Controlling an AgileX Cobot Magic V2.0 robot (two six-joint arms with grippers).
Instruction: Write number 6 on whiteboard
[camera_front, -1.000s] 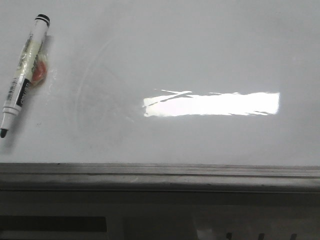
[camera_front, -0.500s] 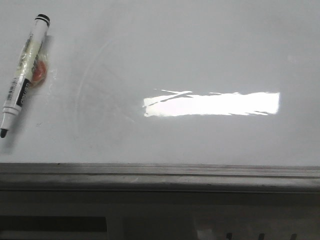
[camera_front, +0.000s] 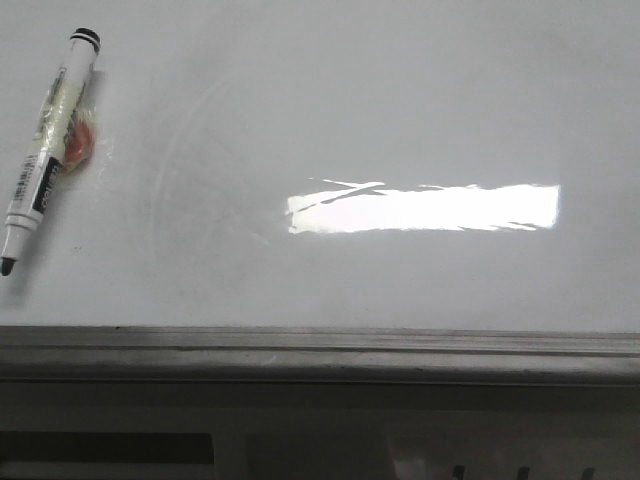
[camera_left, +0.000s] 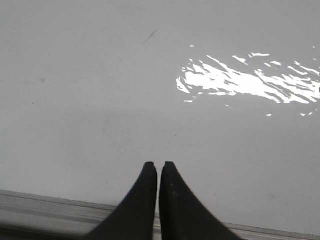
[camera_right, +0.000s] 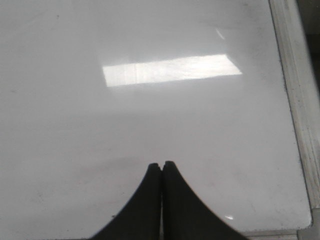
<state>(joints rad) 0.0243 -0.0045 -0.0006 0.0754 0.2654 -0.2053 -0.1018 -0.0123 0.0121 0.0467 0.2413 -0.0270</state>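
Comparing this moment with the front views from the last second, I find nothing changed: the marker (camera_front: 48, 150) lies in the same spot and no arm has entered the front view. To me that means the writing has not begun and the rig is idle before its first reach.

On my left wrist view the left gripper (camera_left: 158, 165) has its two dark fingers pressed nearly together with only a hairline gap, holding nothing, hovering over the board close to its near frame edge. The right gripper (camera_right: 161, 164) is likewise closed and empty, over the board's near right corner.

The whiteboard (camera_front: 400, 100) is glossy pale grey, with a bright rectangular glare near its middle and a grey metal frame along the near edge. Faint curved smudges show left of the glare, but I see no black number 6 anywhere on it.

The marker rests near the far left corner, uncapped, dark tip toward the near edge, with something small and orange tucked beside its barrel. I judge it must be picked up first.
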